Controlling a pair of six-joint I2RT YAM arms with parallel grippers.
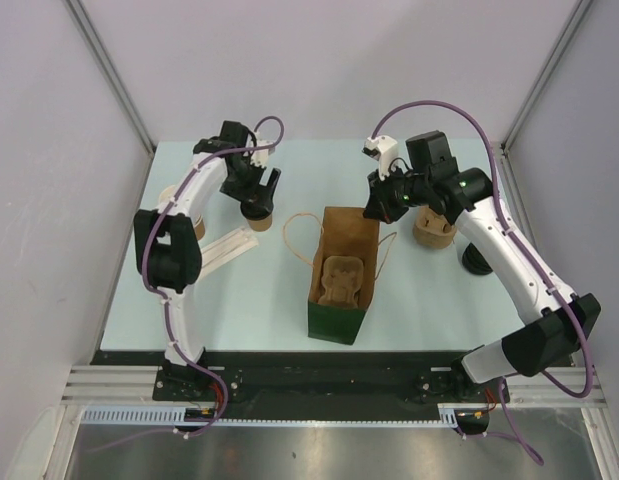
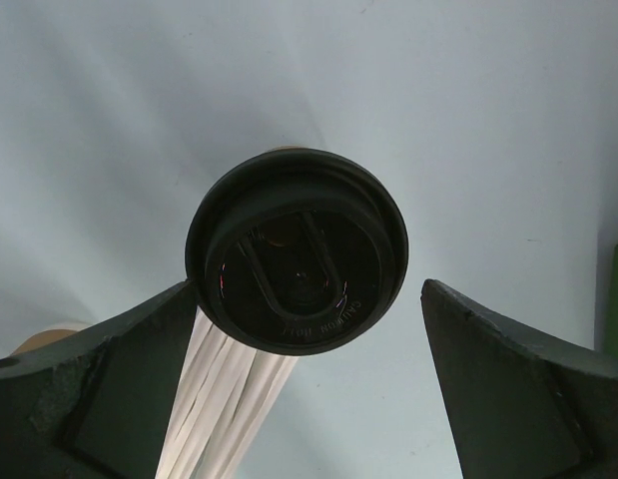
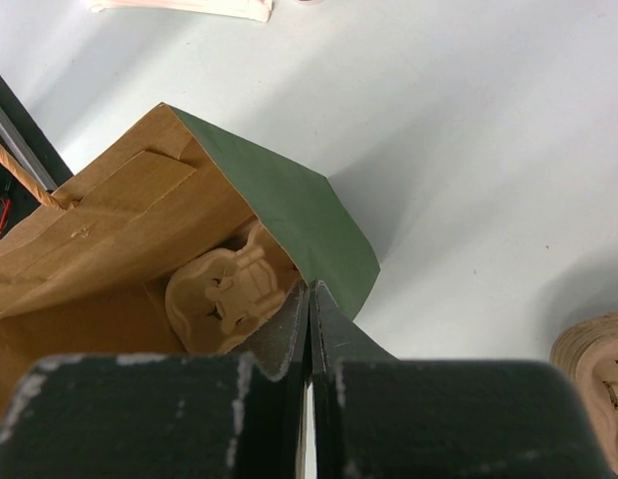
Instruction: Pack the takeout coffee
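Note:
The takeout coffee, a tan cup under a round black lid, stands on the table at the back left. My left gripper hangs right over it, open, the lid between the wide-spread fingers and closer to the left one. The green paper bag stands open at the table's middle, brown inside, with a pulp cup carrier in it. My right gripper is shut on the bag's far right rim, above the carrier.
White paper strips lie beside the cup. A tan stack is half hidden behind the left arm. A stack of pulp carriers and a black lid sit at the right. The bag's twine handles stick out from its rim, above the table.

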